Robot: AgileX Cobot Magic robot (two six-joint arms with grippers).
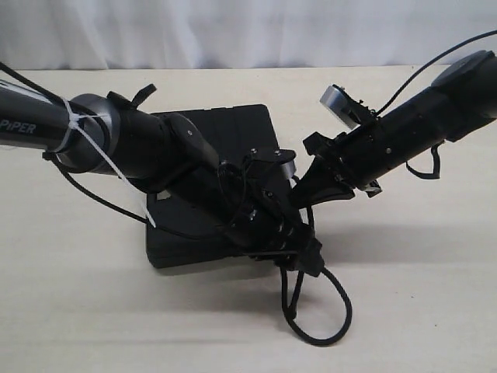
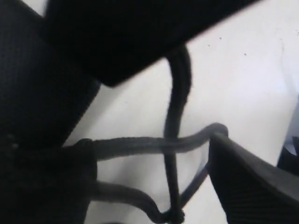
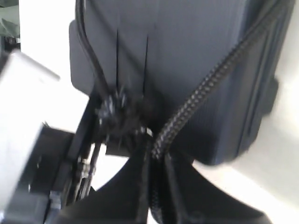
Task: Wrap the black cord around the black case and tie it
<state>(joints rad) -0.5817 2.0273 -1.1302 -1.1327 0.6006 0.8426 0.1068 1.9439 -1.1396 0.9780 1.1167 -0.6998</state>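
Note:
The black case (image 1: 233, 128) lies flat on the table, largely covered by my left arm. Off its near right corner the black cord (image 1: 334, 307) forms a loop on the table. My left gripper (image 1: 301, 255) hangs over that corner, open, and in the left wrist view several cord strands (image 2: 170, 140) cross between its spread fingers (image 2: 252, 182). My right gripper (image 1: 299, 194) meets it from the right. It is shut on a braided stretch of the cord (image 3: 196, 98) that runs up over the case (image 3: 187, 46). My left gripper is beside the right gripper (image 3: 156, 186).
The pale table (image 1: 419, 272) stretches out on all sides of the case, with a white curtain (image 1: 248, 31) behind it. The two arms cross close together over the case's right side, and glossy robot cables (image 1: 93, 198) trail near the left arm.

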